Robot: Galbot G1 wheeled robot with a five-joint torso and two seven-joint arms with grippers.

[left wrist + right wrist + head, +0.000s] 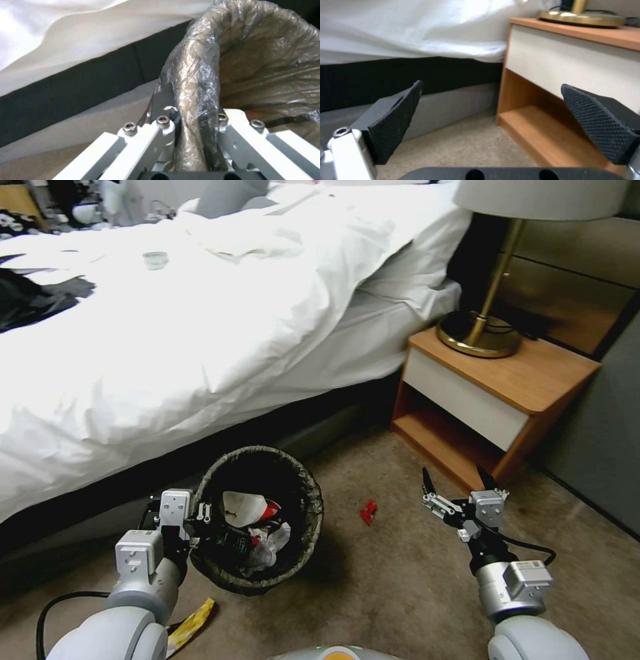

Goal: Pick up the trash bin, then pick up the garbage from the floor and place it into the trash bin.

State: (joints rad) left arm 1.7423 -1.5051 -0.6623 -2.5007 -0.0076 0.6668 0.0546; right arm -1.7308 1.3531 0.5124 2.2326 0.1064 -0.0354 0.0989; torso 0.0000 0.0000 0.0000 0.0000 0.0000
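The trash bin [312, 499], lined with a dark bag folded over its rim, hangs tilted beside the bed. My left gripper [202, 513] is shut on its near-left rim. In the left wrist view the fingers [163, 125] pinch the crinkled bag-covered rim of the trash bin [200, 75]. Inside lie white paper, a red scrap and a dark green bottle. A small red piece of garbage [368, 511] lies on the floor [400, 580] to the bin's right. A yellow wrapper [191, 625] lies near my left arm. My right gripper [453, 475] hovers open and empty right of the red piece, its pads [395, 122] wide apart.
The bed [167, 347] with its white duvet spans the left and back. A wooden nightstand [507, 380] with a brass lamp [480, 330] stands just beyond my right gripper, its open shelf [550, 135] close ahead. A grey wall panel [600, 447] closes the right side.
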